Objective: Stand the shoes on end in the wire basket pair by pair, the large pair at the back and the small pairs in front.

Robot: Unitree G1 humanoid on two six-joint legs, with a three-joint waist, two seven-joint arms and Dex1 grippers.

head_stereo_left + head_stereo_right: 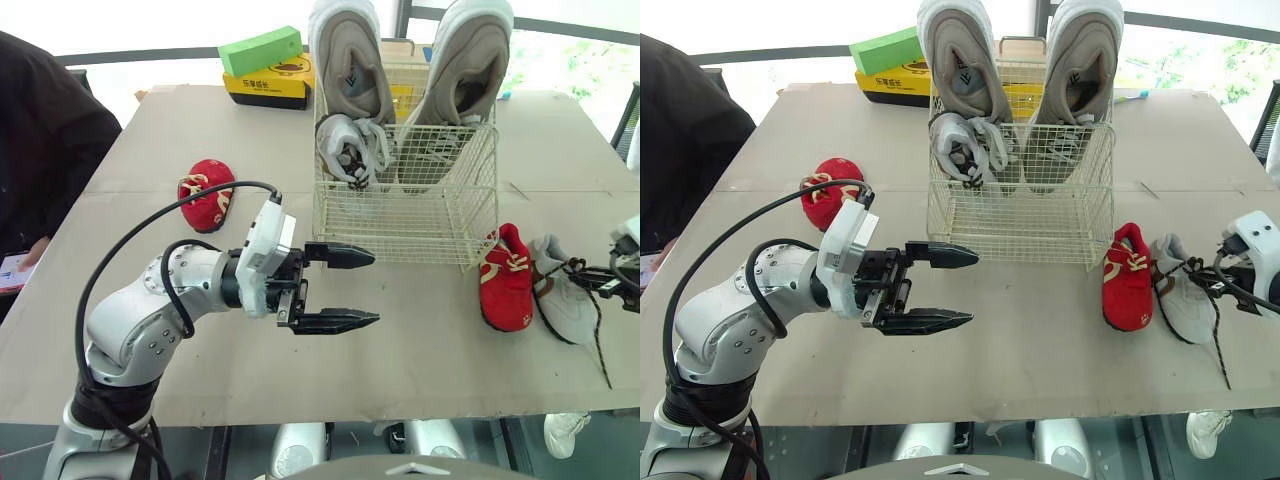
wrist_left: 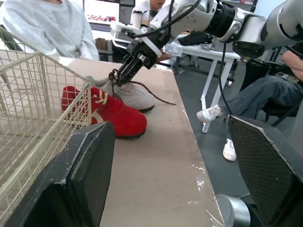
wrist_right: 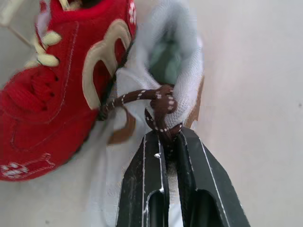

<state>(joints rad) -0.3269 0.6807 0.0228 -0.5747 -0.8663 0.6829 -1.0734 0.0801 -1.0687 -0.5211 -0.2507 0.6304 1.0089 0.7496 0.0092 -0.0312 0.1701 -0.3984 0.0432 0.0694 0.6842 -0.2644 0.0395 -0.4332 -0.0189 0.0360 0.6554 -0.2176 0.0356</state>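
Note:
The wire basket (image 1: 400, 235) stands mid-table with two large grey shoes (image 1: 345, 50) (image 1: 465, 55) on end at its back and one small grey shoe (image 1: 350, 148) upright at its front left. One small red shoe (image 1: 205, 193) lies left of the basket. Another red shoe (image 1: 507, 278) lies to its right, beside a small grey shoe (image 1: 562, 295). My left gripper (image 1: 375, 288) hovers open and empty in front of the basket. My right gripper (image 3: 166, 137) is shut on the brown lace knot (image 3: 163, 106) of that grey shoe.
A green box (image 1: 260, 50) sits on a yellow box (image 1: 268, 85) at the back left of the table. A person in dark clothes (image 1: 40, 150) sits at the left edge. More people (image 2: 47, 28) sit beyond the table's right side.

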